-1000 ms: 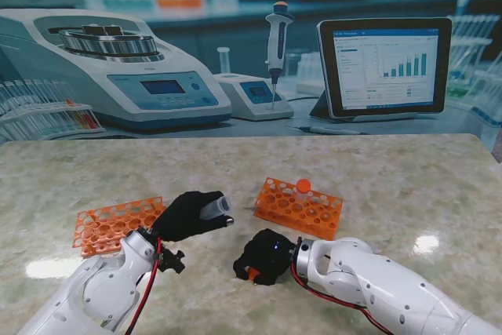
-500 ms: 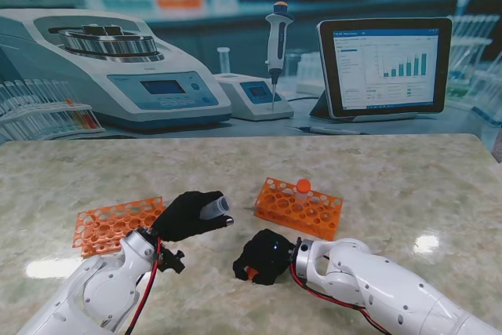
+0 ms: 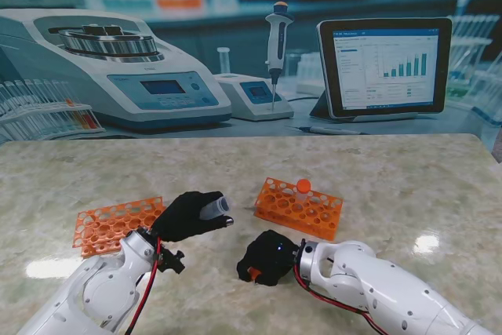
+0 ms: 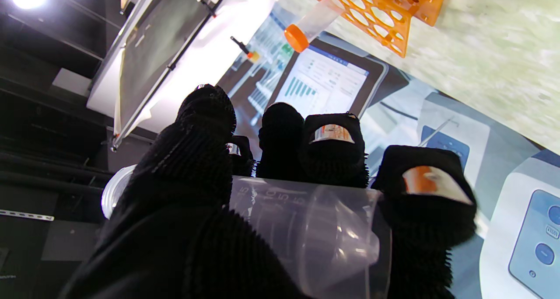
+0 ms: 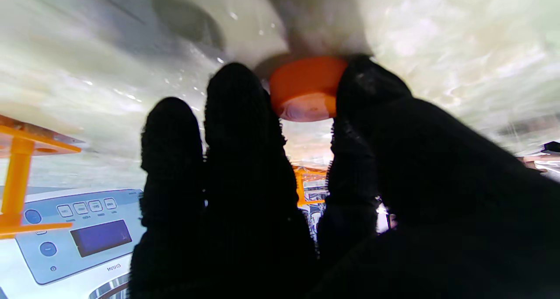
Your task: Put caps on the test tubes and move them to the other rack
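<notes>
I used the orange plastic rack with one capped tube [image 3: 299, 208] as my landmark. To its left, well apart, lay the flat orange plastic rack full of round holes [image 3: 110, 225], with nothing in it. It looked thin and stiff.

Between the two racks, my left hand in its black knitted glove [image 3: 187, 216] was wrapped around the clear plastic test tube [image 4: 306, 229]. The tube lay sideways in my fingers [image 4: 334, 152], its open mouth pointing toward the landmark rack. It looked light, smooth and slippery, so I judged the best hold was around its middle, firm but not hard enough to crack it. Small number marks ran along its side.

Nearer to me than the landmark rack, my right hand in its black glove [image 3: 267, 258] was low on the shiny marble-look table [image 3: 392, 178]. Its fingertips [image 5: 236, 98] pinched the small round orange plastic cap [image 5: 306, 89], which touched the table. The cap looked tiny, light and hard, so I judged it should be held by its sides.

The capped tube [image 3: 303, 187] stood upright in the landmark rack.
</notes>
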You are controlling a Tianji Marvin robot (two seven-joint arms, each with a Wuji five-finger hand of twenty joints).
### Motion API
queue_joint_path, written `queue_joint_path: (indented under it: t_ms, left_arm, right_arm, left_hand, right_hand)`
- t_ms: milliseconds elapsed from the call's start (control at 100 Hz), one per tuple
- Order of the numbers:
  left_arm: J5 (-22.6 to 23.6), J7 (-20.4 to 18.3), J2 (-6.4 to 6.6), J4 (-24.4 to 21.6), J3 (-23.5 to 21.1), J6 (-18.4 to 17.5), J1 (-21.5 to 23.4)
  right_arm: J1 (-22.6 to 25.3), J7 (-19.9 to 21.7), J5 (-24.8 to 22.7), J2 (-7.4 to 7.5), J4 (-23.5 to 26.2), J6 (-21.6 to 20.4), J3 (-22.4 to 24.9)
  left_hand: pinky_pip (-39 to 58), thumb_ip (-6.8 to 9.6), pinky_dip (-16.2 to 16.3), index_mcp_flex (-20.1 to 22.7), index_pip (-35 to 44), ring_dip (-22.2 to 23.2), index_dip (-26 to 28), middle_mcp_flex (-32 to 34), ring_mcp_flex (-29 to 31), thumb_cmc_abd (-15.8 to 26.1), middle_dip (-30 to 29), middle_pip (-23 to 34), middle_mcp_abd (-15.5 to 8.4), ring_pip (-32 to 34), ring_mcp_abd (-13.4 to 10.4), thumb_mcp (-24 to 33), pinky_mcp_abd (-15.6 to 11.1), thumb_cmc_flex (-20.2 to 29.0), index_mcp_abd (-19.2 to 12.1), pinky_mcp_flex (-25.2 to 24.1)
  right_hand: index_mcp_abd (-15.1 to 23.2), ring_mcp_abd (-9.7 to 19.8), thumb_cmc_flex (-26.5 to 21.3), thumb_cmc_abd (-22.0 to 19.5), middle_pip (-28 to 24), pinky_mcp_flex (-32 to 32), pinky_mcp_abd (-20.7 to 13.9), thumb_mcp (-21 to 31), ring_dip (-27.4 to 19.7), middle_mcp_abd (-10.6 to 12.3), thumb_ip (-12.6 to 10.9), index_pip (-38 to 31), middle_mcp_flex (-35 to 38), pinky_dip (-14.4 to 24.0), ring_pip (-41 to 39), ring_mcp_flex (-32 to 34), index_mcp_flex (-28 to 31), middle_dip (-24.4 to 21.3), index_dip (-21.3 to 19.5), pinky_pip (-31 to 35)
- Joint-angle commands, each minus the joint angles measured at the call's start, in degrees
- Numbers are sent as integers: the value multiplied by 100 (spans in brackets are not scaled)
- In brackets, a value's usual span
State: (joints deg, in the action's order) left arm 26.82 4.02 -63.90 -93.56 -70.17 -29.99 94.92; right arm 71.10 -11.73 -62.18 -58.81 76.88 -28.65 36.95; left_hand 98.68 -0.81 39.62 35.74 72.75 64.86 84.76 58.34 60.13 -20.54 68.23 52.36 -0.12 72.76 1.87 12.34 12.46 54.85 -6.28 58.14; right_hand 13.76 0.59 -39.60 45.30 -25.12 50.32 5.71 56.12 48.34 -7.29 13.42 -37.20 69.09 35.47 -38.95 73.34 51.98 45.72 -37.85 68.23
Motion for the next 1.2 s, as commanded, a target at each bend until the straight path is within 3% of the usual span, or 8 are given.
queue_joint_path:
  t_ms: [0, 1190]
  left_arm:
    - [3, -11, -1, -21, -4, -4, 23]
    - [5, -1, -2, -29, -27, -25, 35]
  right_arm:
    - [111, 80, -28, 45, -36, -25, -15]
    - [607, 31, -213, 25, 573, -136, 754]
  left_hand:
    - [845, -40, -139, 55, 476, -51, 355, -60, 14, 234, -31, 19, -236, 50, -98, -61, -270, 185, -362, 245]
    - [845, -39, -137, 58, 477, -61, 354, -58, 22, 235, -34, 20, -239, 39, -90, -57, -270, 187, -365, 246]
  right_hand:
    - [-87, 392, -1121, -401, -289, 101, -10, 1274, 19, 1055, -561, -224, 542, 135, -318, 108, 442, -75, -147, 199]
    - [-85, 375, -1105, -343, -325, 96, 23, 1351, 39, 1062, -565, -116, 592, 166, -387, 113, 517, -52, -373, 189]
